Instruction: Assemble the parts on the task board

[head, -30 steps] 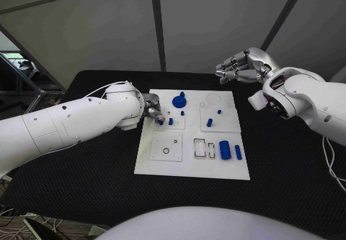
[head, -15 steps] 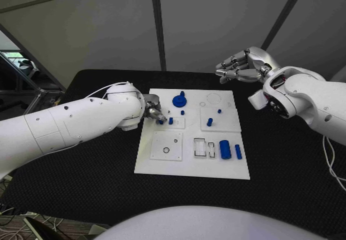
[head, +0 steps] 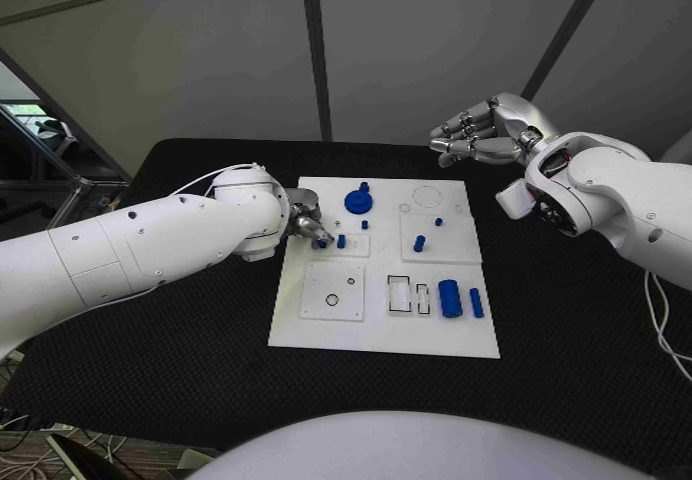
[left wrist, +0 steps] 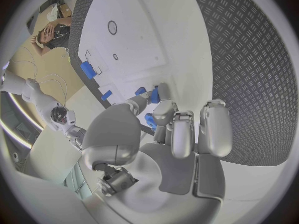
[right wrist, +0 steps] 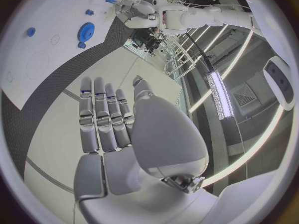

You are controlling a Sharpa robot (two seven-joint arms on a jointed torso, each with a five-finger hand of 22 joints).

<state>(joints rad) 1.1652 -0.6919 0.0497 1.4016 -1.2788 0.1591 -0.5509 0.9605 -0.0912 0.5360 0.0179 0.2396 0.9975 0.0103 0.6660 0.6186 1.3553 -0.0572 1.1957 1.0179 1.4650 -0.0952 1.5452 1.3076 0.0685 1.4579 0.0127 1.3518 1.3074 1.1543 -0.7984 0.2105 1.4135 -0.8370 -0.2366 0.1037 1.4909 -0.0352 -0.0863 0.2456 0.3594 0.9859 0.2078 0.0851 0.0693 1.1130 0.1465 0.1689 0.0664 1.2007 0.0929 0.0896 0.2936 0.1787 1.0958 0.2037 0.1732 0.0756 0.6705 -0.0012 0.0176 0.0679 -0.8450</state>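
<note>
The white task board (head: pixel 378 320) lies mid-table. My left hand (head: pixel 306 226) hovers low over the board's left edge and pinches a small blue part (left wrist: pixel 154 94) between thumb and finger, right beside an upright blue peg (head: pixel 342 241). A blue gear (head: pixel 358 205) stands at the board's far side, also seen as the gear (right wrist: pixel 86 31) from the right wrist. Another peg (head: pixel 420 243) stands right of centre, and two blue cylinders (head: pixel 450 299) lie near the right edge. My right hand (head: pixel 483 130) is raised beyond the board's far right corner, fingers apart and holding nothing.
Black textured table (head: pixel 173 350) surrounds the board on all sides. The board has a square plate with a round hole (head: pixel 333 300) and rectangular slots (head: pixel 401 296) in its near half. My left forearm (head: pixel 144 250) crosses the table's left part.
</note>
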